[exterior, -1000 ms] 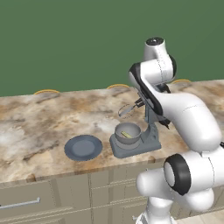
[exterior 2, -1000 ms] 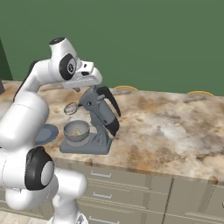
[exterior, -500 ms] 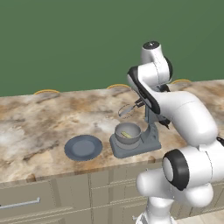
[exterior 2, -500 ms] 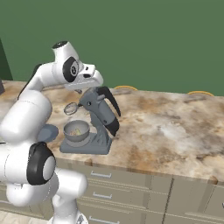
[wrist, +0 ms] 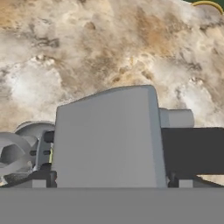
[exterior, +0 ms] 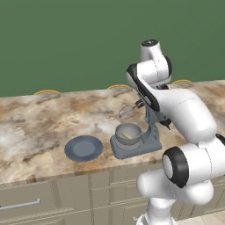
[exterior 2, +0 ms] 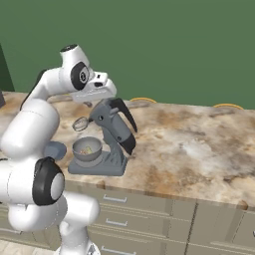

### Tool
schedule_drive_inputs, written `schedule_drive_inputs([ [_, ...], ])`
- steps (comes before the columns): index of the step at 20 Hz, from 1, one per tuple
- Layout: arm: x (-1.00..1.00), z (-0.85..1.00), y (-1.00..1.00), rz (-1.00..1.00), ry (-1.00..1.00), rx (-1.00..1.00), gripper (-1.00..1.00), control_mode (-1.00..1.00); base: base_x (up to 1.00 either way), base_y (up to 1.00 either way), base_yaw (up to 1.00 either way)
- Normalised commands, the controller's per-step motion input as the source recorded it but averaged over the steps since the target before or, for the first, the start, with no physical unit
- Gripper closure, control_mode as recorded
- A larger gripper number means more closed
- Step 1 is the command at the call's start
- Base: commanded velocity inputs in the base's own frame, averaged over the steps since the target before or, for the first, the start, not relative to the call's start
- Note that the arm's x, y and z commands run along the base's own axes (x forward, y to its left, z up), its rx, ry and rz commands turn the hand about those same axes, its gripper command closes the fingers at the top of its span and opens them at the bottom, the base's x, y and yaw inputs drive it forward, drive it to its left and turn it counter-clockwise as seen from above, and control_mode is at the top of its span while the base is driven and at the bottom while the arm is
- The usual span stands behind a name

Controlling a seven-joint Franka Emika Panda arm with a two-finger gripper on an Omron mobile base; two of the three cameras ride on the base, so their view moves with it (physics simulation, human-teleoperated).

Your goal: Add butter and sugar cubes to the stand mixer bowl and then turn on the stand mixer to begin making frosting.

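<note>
Butter (exterior: 127,135), a small pale yellow stick, lies in the silvery cup-shaped stand mixer bowl (exterior: 128,133), below and beside the gripper (exterior 2: 97,92), whose fingers are spread wide just above the dark grey stand mixer's (exterior 2: 112,134) boxy tilted head. Beyond, mottled brown stone counter (exterior 2: 199,144) meets a green wall (exterior: 66,39).

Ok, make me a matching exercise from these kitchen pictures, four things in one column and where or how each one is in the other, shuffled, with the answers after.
Things
1. plate
2. butter
3. whisk
4. mixer head

Place or state
A. tilted up and back
B. lying inside the metal bowl
C. flat on the counter, left of the mixer base in the left base view
D. hanging in the air above the bowl

Pairs: 1-C, 2-B, 3-D, 4-A
</note>
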Motion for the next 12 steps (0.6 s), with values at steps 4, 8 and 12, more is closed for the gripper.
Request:
schedule_drive_inputs([
  [4,-0.18,-0.68,0.44,0.05,0.15,0.05,-1.0,-1.0,0.0,0.0,0.0],
  [8,-0.28,-0.8,0.6,0.06,0.15,0.01,-1.0,-1.0,0.0,0.0,0.0],
  [12,-0.37,-0.91,0.64,0.06,0.13,0.0,-1.0,-1.0,0.0,0.0,0.0],
])
